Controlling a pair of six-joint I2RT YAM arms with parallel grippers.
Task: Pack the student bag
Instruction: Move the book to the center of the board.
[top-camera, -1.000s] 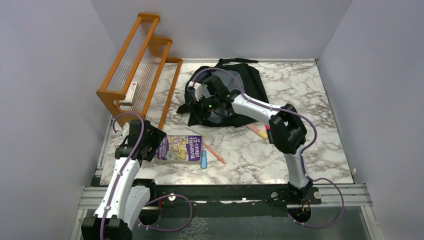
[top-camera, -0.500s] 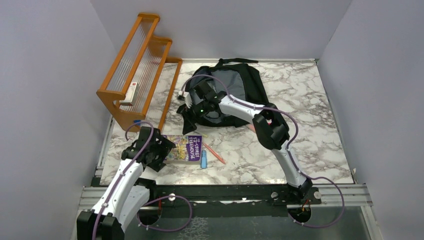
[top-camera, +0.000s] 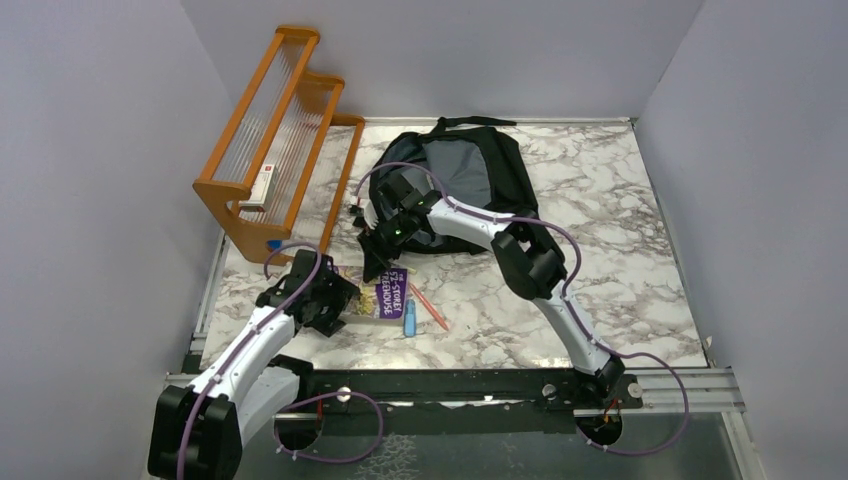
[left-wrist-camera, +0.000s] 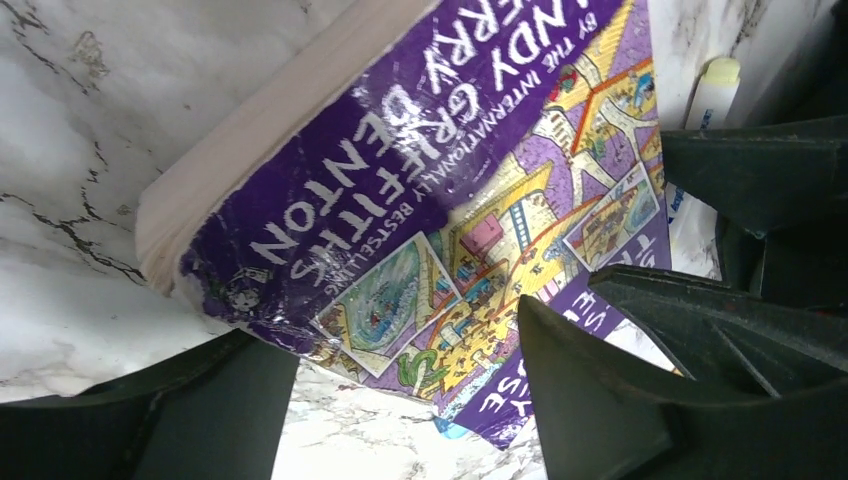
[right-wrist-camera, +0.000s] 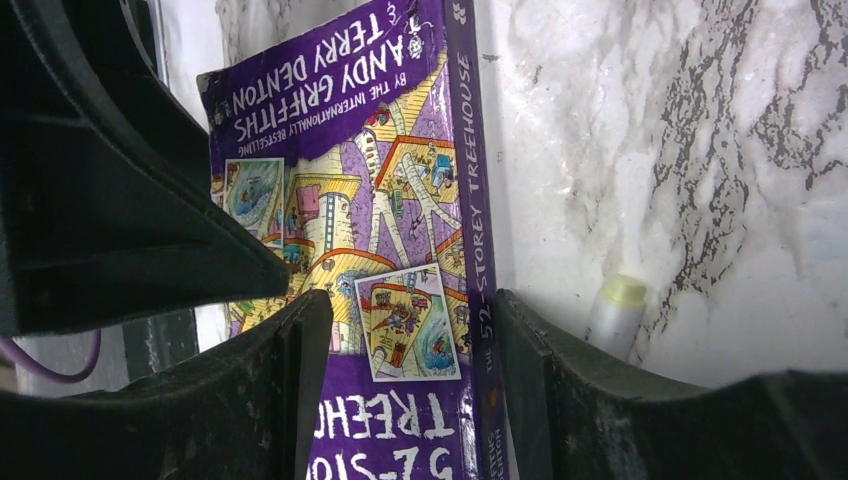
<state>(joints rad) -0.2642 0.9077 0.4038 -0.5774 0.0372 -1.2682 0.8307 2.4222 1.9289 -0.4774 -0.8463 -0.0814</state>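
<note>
The student bag (top-camera: 478, 182), black with grey lining showing, lies at the back centre of the table. A purple paperback book (top-camera: 390, 296) lies in front of it. It also shows in the left wrist view (left-wrist-camera: 450, 190) and the right wrist view (right-wrist-camera: 350, 190). My left gripper (top-camera: 345, 300) is open at the book's left end, and its jaws (left-wrist-camera: 400, 400) straddle a corner of the book. My right gripper (top-camera: 378, 264) is open just above the book's far end. Its fingers (right-wrist-camera: 410, 330) stand either side of the spine edge.
An orange wooden rack (top-camera: 275, 130) stands at the back left with a small white item (top-camera: 262, 185) in it. A blue item (top-camera: 408, 318) and an orange pen (top-camera: 430, 308) lie right of the book. A yellow-capped marker (right-wrist-camera: 617, 312) lies beside the spine.
My right gripper has left the bag's opening and come forward and left down to the book. My left gripper has moved right onto the book's left end.
</note>
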